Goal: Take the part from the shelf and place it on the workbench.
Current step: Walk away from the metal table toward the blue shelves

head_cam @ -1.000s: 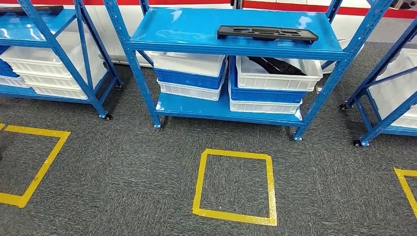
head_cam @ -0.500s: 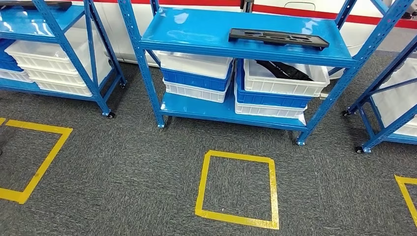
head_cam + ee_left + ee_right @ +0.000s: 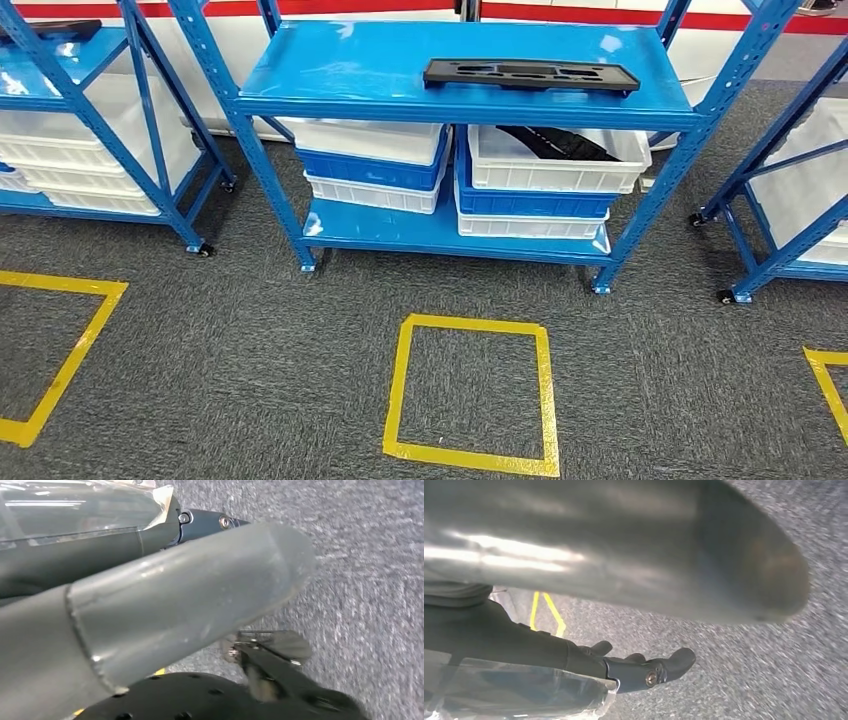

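One part [image 3: 531, 75] on shelf [image 3: 330, 70] — head view

Flat black elongated part [image 3: 530, 74] with recessed cut-outs, laid lengthwise on the top board of the middle blue shelf [image 3: 350, 70], set toward its right half, near the front edge, lying flat, touched by nothing

Left shelf's part [image 3: 50, 29] edge-cropped.
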{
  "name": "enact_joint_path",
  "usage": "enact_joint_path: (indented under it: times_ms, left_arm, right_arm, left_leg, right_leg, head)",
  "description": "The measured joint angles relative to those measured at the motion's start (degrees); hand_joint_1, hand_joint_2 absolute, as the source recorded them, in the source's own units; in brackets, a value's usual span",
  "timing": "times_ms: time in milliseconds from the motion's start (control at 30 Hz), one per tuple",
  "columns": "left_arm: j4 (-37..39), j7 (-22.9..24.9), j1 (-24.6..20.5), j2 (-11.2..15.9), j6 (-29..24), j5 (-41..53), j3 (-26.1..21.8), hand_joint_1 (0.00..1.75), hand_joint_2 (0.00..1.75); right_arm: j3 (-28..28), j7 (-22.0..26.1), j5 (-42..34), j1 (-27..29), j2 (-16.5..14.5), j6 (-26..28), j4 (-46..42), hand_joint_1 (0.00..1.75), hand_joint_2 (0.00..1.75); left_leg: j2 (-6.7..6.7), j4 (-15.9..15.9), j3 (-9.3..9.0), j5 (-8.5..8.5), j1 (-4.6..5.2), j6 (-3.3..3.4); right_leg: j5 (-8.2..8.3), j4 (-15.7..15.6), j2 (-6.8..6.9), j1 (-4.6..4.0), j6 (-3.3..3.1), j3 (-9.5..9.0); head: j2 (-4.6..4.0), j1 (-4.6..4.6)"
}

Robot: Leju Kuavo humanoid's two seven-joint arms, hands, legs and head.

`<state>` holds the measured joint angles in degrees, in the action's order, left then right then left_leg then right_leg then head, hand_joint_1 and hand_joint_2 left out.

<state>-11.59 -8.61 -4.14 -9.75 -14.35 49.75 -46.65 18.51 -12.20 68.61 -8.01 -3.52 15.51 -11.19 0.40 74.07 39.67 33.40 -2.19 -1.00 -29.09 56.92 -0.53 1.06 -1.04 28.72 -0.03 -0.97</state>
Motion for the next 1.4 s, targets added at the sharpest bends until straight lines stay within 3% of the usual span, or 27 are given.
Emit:
enact_joint_path:
  times_ms: [33,67,100,200,233,267,333,367,433,500,567,600,667,700,733,767,833,867,933,1000,1067,1100,1133,1200,1233,1267,1400]
  left_arm:
    - [0.0,0.0,0.1,0.0,0.0,0.0,0.0,0.0,0.0]
    - [0.0,0.0,0.2,0.0,0.0,0.0,0.0,0.0,0.0]
    - [0.0,0.0,0.3,0.0,0.0,0.0,-0.1,0.0,0.0]
    - [0.0,0.0,0.3,0.5,-0.1,0.0,-0.3,0.0,0.0]
    - [-0.1,0.0,0.4,0.7,-0.2,0.0,-0.3,0.0,0.0]
    - [-0.1,0.0,0.4,0.8,-0.2,0.1,-0.3,0.0,0.0]
    - [-0.1,-0.1,0.2,0.6,-0.3,0.1,-0.3,0.0,0.0]
    - [-0.1,-0.1,0.1,0.6,-0.3,0.1,-0.3,0.0,0.0]
    - [-0.1,-0.1,0.1,0.5,-0.3,0.1,-0.4,0.0,0.0]
    - [-0.1,-0.1,0.1,0.3,-0.3,0.1,-0.4,0.0,0.0]
    - [0.0,-0.1,0.2,0.2,-0.3,0.1,-0.4,0.0,0.0]
    - [0.0,0.0,0.3,0.1,-0.2,0.1,-0.4,0.0,0.0]
    - [0.0,0.0,0.3,0.0,-0.2,0.1,-0.4,0.0,0.0]
    - [0.0,0.0,0.3,0.1,-0.2,0.1,-0.4,0.0,0.0]
    - [0.0,0.0,0.3,0.2,-0.2,0.1,-0.4,0.0,0.0]
    - [0.0,0.0,0.2,0.2,-0.2,0.1,-0.4,0.0,0.0]
    - [-0.1,0.1,-0.3,0.2,-0.3,0.1,-0.4,0.0,0.0]
    - [-0.1,0.1,-0.6,0.2,-0.3,0.1,-0.4,0.0,0.0]
    - [-0.1,0.1,-0.9,0.3,-0.4,0.1,-0.4,0.0,0.0]
    - [-0.1,0.1,-0.7,0.2,-0.5,0.1,-0.4,0.0,0.0]
    - [0.0,0.2,-0.3,0.2,-0.8,0.3,-0.4,0.0,0.0]
    - [0.0,0.1,-0.1,0.2,-0.9,0.4,-0.4,0.0,0.0]
    - [0.0,0.2,0.1,0.2,-1.0,0.5,-0.4,0.0,0.0]
    - [0.0,0.2,0.3,0.4,-1.2,0.7,-0.5,0.0,0.87]
    - [0.0,0.2,0.3,0.4,-1.2,0.7,-0.5,0.0,1.31]
    - [0.0,0.2,0.4,0.4,-1.2,0.7,-0.5,0.0,1.75]
    - [0.0,0.3,0.2,0.2,-1.3,0.8,-0.6,0.0,1.75]
  right_arm:
    - [0.0,0.0,0.0,0.0,-0.1,0.0,0.0,0.0,0.0]
    - [0.0,0.0,0.1,0.1,-0.1,0.0,0.0,0.0,0.0]
    - [0.0,0.0,0.1,0.1,-0.1,0.0,0.0,0.0,0.0]
    - [0.0,0.0,0.2,0.0,-0.5,0.0,0.0,0.0,0.0]
    - [0.0,0.0,0.2,-0.2,-0.8,0.0,0.0,0.0,0.0]
    - [0.0,0.0,0.3,-0.3,-1.0,0.0,0.0,0.0,0.0]
    - [0.0,0.0,0.3,-0.5,-0.9,0.0,-0.1,0.0,0.0]
    - [0.0,0.0,0.3,-0.7,-0.8,0.0,-0.1,0.0,0.0]
    - [0.0,0.0,0.3,-1.0,-0.7,0.0,-0.1,0.0,0.0]
    - [0.0,0.0,0.3,-0.9,-0.6,-0.1,-0.1,0.0,0.0]
    - [0.1,-0.1,0.2,-0.5,-0.3,-0.1,-0.1,0.0,0.0]
    - [0.1,-0.1,0.2,-0.3,-0.2,-0.1,-0.1,0.0,0.0]
    - [0.1,-0.1,0.2,-0.2,-0.1,-0.1,-0.1,0.0,0.0]
    - [0.1,-0.1,0.2,-0.3,-0.2,-0.2,0.0,0.0,0.0]
    - [0.1,-0.1,0.2,-0.4,-0.2,-0.3,0.0,0.0,0.0]
    - [0.1,-0.1,0.2,-0.5,-0.3,-0.4,0.0,0.0,0.0]
    - [0.1,-0.1,0.2,-0.9,-0.3,-0.4,-0.1,0.0,0.0]
    - [0.1,0.0,0.2,-1.1,-0.2,-0.4,-0.1,0.0,0.0]
    - [0.1,0.0,0.2,-1.4,-0.2,-0.4,-0.2,0.0,0.0]
    - [0.1,0.0,0.3,-1.3,-0.1,-0.4,-0.2,0.0,0.0]
    - [0.1,0.0,0.3,-0.9,-0.1,-0.4,-0.2,0.0,0.0]
    - [0.1,0.0,0.3,-0.6,-0.1,-0.4,-0.2,0.0,0.0]
    - [0.1,0.0,0.3,-0.5,-0.2,-0.4,-0.2,0.0,0.0]
    - [0.1,0.0,0.4,-0.3,-0.3,-0.4,-0.2,0.0,0.0]
    - [0.1,0.0,0.5,-0.4,-0.4,-0.4,-0.1,0.0,0.0]
    - [0.1,0.0,0.5,-0.5,-0.5,-0.4,-0.1,0.0,0.0]
    - [0.1,0.0,0.8,-0.6,-0.5,-0.4,-0.2,0.0,0.0]
  left_leg:
    - [-0.04,0.8,1.74,1.55,0.17,0.25]
    - [-0.07,-0.1,2.59,2.0,0.39,0.69]
    - [-0.16,-2.6,2.71,0.95,0.75,1.4]
    - [-1.98,-12.1,0.89,-8.45,2.82,4.95]
    - [-2.7,-13.9,0.12,-10.48,3.41,5.66]
    - [-3.24,-14.9,-0.72,-11.12,3.78,5.9]
    - [-2.96,-16.6,-3.43,-10.65,3.73,5.96]
    - [-2.71,-17.4,-4.84,-10.47,3.6,6.18]
    - [-2.23,-18.3,-7.05,-9.81,3.2,6.36]
    - [-1.98,-18.6,-8.58,-8.67,2.76,6.02]
    - [-2.02,-18.7,-10.11,-7.24,2.09,5.23]
    - [-2.05,-18.6,-10.94,-6.48,1.68,4.73]
    - [-2.0,-18.4,-12.32,-4.88,1.18,3.62]
    - [-1.9,-18.4,-12.97,-3.91,1.21,3.03]
    - [-1.74,-18.4,-13.62,-2.98,1.34,2.46]
    - [-1.59,-18.2,-14.24,-2.36,1.4,1.99]
    - [-1.19,-17.0,-14.74,-2.24,1.22,1.41]
    - [-0.98,-15.0,-13.98,-2.43,1.01,1.24]
    - [-0.64,-8.7,-10.21,-1.1,0.75,0.84]
    - [-0.59,-2.2,-5.09,2.84,0.73,0.5]
    - [-0.58,-0.6,-1.75,5.87,0.75,0.56]
    - [-0.58,-2.3,-1.17,5.34,0.82,0.85]
    - [-0.57,-5.3,-1.22,3.03,0.97,1.39]
    - [-0.71,-11.5,-2.02,-4.3,1.57,3.01]
    - [-0.9,-13.4,-2.45,-6.91,1.98,3.66]
    - [-1.1,-14.1,-2.72,-8.28,2.32,4.06]
    - [-1.38,-15.9,-4.88,-8.86,2.22,4.3]
  right_leg:
    - [-0.64,0.0,-0.35,-0.27,-0.14,-0.76]
    - [-1.28,0.0,-0.69,-0.56,-0.2,-1.57]
    - [-1.97,-0.1,-0.94,-0.89,-0.25,-2.37]
    - [-4.24,-0.4,-1.56,-1.43,-0.17,-4.47]
    - [-4.72,-0.7,-1.84,-1.4,0.01,-5.51]
    - [-4.63,-0.7,-2.12,-1.48,0.51,-6.45]
    - [-3.57,0.8,-2.02,-1.51,1.59,-7.17]
    - [-2.94,3.3,-1.59,-1.53,2.07,-6.14]
    - [-3.5,9.8,-0.69,-1.33,2.12,-1.97]
    - [-7.01,14.6,-0.43,-0.99,1.82,2.93]
    - [-10.15,14.1,-0.27,-0.29,2.44,5.76]
    - [-9.68,11.6,-0.14,0.22,3.51,6.11]
    - [-4.25,4.8,0.59,1.25,6.18,5.43]
    - [-1.52,2.4,1.29,1.48,6.77,4.83]
    - [0.4,1.1,1.79,1.55,6.61,4.26]
    - [1.33,0.9,2.14,1.61,5.86,3.93]
    - [1.55,0.9,1.78,1.66,3.85,2.96]
    - [1.58,0.9,1.65,1.66,3.06,2.47]
    - [1.2,1.0,1.63,1.31,1.86,1.48]
    - [0.73,1.0,1.58,0.96,1.28,0.83]
    - [0.05,1.0,1.32,0.66,1.05,0.18]
    - [-0.4,1.0,1.15,0.52,1.04,-0.23]
    - [-0.87,1.0,1.02,0.37,1.08,-0.72]
    - [-1.81,0.8,0.73,0.18,1.28,-1.5]
    - [-2.27,0.7,0.6,0.07,1.52,-1.71]
    - [-2.67,0.6,0.45,-0.02,1.8,-1.88]
    - [-4.43,1.9,0.42,-0.48,2.74,-2.19]
  head:
    - [0.0,-0.01]
    - [0.0,-0.02]
    - [-0.01,-0.05]
    - [0.0,0.18]
    - [0.01,0.32]
    - [0.01,0.43]
    - [0.01,0.26]
    - [-0.01,0.18]
    - [-0.02,0.09]
    - [-0.01,0.07]
    - [-0.01,0.12]
    - [-0.01,0.13]
    - [-0.01,0.35]
    - [-0.01,0.54]
    - [-0.01,0.57]
    - [-0.01,0.54]
    - [-0.01,-0.05]
    - [-0.01,-0.25]
    - [-0.01,-0.61]
    - [-0.01,-0.65]
    - [-0.01,-0.67]
    - [-0.01,-0.69]
    - [-0.01,-0.71]
    - [-0.01,-0.53]
    - [-0.01,-0.51]
    - [-0.01,-0.46]
    - [-0.01,-0.47]
